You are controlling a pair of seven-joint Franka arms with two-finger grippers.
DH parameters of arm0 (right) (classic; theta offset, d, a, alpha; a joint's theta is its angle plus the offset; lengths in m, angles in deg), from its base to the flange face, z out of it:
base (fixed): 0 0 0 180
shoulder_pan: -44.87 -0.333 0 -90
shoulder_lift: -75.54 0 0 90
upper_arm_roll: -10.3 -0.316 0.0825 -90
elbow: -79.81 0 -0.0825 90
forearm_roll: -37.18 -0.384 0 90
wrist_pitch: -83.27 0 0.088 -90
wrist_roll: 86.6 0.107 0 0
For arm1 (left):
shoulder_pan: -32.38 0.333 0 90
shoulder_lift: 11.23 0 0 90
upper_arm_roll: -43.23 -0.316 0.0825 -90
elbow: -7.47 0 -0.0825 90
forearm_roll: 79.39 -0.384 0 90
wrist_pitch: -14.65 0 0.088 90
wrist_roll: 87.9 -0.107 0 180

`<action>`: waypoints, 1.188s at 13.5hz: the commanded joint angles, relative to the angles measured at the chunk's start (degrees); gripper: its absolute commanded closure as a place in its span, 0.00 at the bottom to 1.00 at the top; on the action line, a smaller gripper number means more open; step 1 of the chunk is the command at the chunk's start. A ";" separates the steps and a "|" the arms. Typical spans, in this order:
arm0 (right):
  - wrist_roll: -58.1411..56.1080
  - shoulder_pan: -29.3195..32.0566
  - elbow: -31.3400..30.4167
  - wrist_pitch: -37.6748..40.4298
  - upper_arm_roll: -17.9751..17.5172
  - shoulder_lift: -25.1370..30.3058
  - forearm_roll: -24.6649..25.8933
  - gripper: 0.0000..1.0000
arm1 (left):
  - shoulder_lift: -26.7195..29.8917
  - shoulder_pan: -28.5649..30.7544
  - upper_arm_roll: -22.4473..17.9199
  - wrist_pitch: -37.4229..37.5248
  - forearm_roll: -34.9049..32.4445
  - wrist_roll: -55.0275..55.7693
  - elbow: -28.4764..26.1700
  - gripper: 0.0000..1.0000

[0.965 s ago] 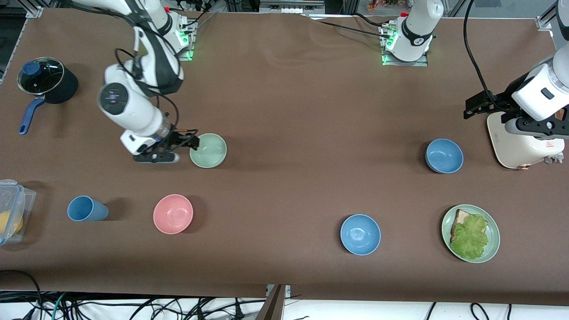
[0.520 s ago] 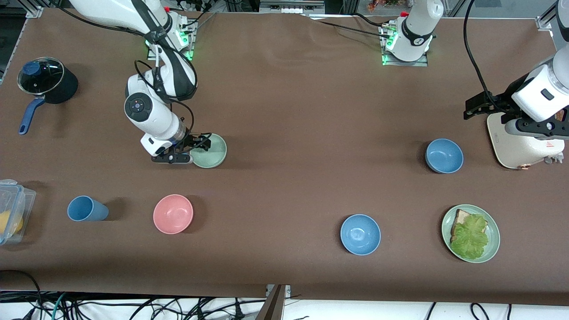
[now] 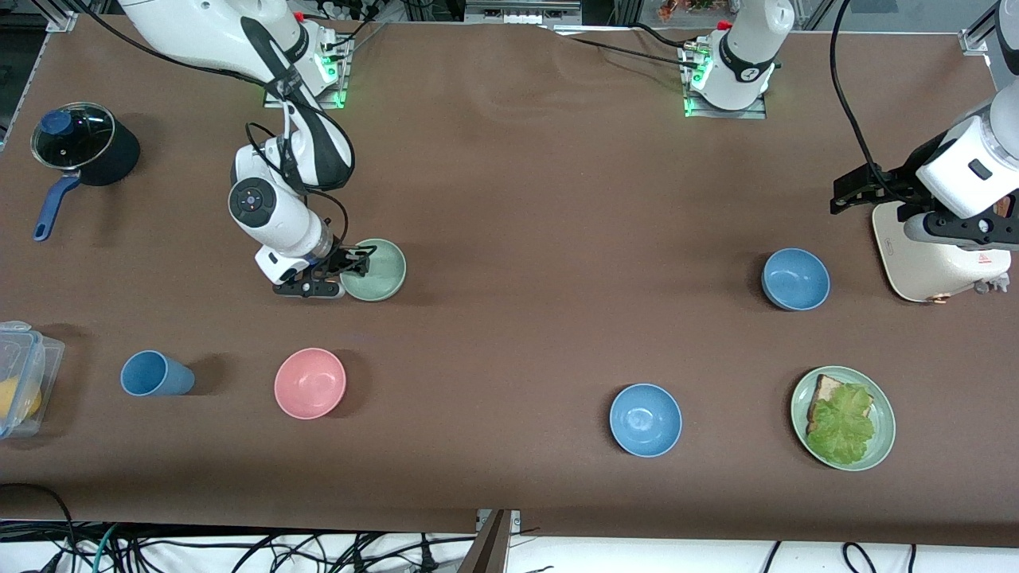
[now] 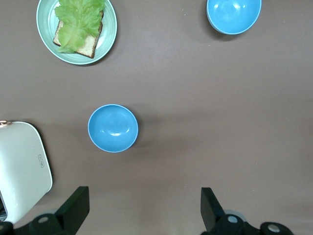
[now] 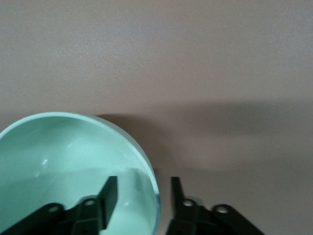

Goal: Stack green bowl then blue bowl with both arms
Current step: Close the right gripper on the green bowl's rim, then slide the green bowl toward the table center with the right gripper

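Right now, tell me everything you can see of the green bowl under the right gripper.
The green bowl is small, round, pale sage green, with a plain matte look, and empty. It sits upright on the brown table toward the right arm's end, farther from the front camera than the pink bowl. The right gripper straddles its rim: in the right wrist view one finger is inside the bowl and the other outside, with a gap either side of the wall, so it is not yet clamped.

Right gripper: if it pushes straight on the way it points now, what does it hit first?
The green bowl: the right gripper is open, its fingers straddling the rim, so the rim would probably seat deeper between them, then bare table.
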 commanded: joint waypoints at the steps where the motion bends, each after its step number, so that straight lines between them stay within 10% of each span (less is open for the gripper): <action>1: 1.20 0.05 -0.45 -0.59 -0.43 1.37 0.23 1.00 | -1.14 0.06 0.09 1.51 -1.43 -0.45 2.30 0.00; 8: 8.99 -2.75 10.43 7.14 -6.40 1.91 0.31 1.00 | -1.06 0.15 0.09 1.51 -1.43 -0.45 2.30 0.00; 16: 35.29 -19.10 31.36 7.14 -5.88 -17.34 10.59 1.00 | -1.14 0.15 0.00 1.51 -1.43 -0.45 2.30 0.00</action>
